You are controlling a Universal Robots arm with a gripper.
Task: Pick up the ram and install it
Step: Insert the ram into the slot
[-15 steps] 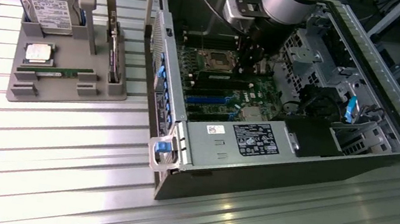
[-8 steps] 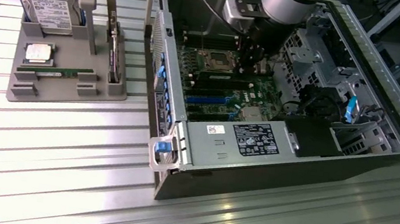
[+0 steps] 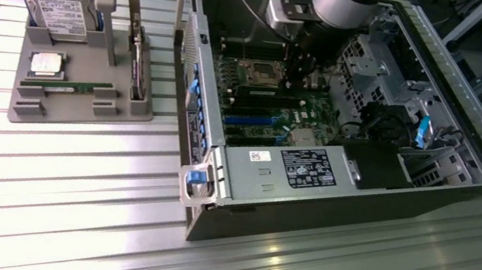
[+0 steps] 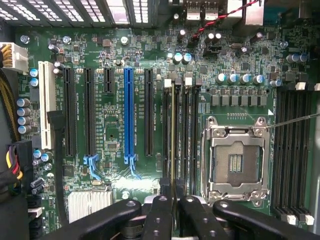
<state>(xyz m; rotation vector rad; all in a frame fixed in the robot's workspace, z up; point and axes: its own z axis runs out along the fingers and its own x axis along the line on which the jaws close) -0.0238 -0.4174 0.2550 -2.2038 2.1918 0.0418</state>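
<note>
Desk [image 3: 74, 175] of ribbed aluminium carries one open black computer case [image 3: 335, 205] and, on the exterior view's left, one grey moulded tray [image 3: 66, 107]. One grey robot arm [image 3: 345, 1] reaches down into the case over the single green motherboard [image 4: 114, 120]. The tray holds one silver hard drive [image 3: 60, 10], one square silver processor chip [image 3: 46, 64] and one thin green ram stick [image 3: 66, 87] standing on its long edge. The jaws are narrow, gripping a second ram stick [image 4: 173, 130], which stands edge-on along one of four black memory slots [image 4: 194, 130] beside the empty processor socket [image 4: 235, 160].
</note>
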